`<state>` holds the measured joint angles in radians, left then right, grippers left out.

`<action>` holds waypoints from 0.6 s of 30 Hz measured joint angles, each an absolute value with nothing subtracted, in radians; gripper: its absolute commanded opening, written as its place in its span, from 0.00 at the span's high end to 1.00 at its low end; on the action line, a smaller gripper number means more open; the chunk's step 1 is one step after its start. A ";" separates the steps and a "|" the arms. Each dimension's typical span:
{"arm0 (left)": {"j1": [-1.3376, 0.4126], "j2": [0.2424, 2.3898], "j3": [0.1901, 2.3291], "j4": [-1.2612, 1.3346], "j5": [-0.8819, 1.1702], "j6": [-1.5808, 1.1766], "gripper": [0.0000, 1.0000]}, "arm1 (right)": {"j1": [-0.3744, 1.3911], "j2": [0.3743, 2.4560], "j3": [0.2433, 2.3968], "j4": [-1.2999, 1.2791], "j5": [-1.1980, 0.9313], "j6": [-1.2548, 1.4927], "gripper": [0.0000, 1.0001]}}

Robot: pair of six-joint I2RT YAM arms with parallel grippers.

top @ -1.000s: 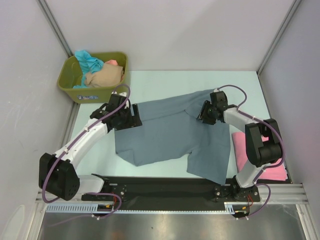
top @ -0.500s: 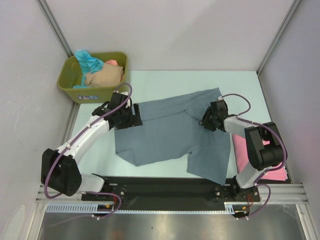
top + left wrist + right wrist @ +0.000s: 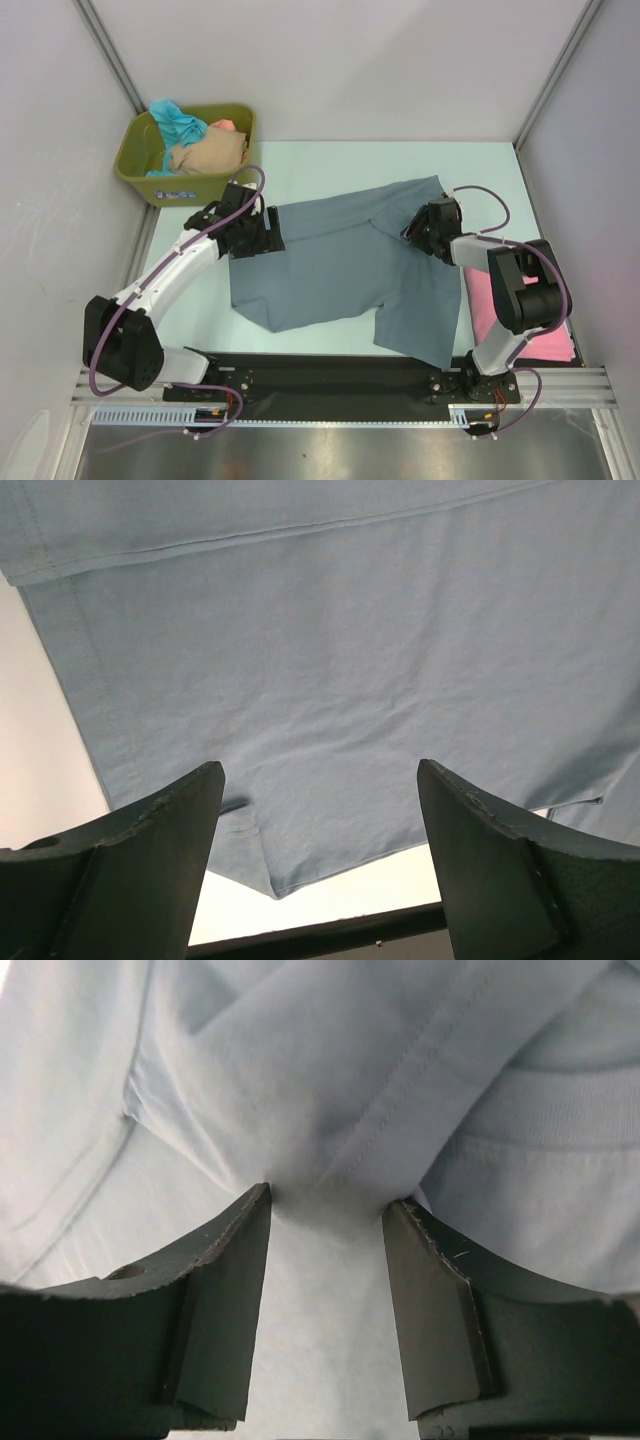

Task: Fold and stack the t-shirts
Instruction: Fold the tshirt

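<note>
Left tool [image 3: 265,233] hangs released, fingers wide, over the left edge of the grey-blue t-shirt [image 3: 340,270], which lies spread across the desk [image 3: 330,165]. Right tool [image 3: 327,1205] is part open around a fold beside its collar.

Here is the grey-blue shirt [image 3: 350,265], showing plain slate all over. The pink shirt [image 3: 482,305] is peeking out solid pink. The tub [image 3: 135,172] is glowing olive green, with a teal shirt [image 3: 180,122], a beige shirt [image 3: 205,152] and a salmon shirt [image 3: 228,125] showing inside. The table [image 3: 330,165] is looking pale mint. The arms [image 3: 165,275] are wearing white and black, and purple cables [image 3: 255,180] are looping over them.
</note>
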<state>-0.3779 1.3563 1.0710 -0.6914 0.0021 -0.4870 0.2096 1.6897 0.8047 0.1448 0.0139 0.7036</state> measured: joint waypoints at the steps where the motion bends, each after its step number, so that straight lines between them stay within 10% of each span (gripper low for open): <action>1: -0.378 1.357 1.071 -0.693 0.000 -0.487 0.16 | 0.204 1.697 0.807 0.157 0.006 0.705 0.47; 18: -0.378 1.368 1.070 -0.673 -0.005 -0.491 0.16 | 0.145 1.737 0.782 0.355 -0.228 1.067 0.52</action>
<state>-0.3779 1.3682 1.0698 -0.6727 -0.0051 -0.4908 0.1452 1.7370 0.7818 0.3546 -0.2279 1.0668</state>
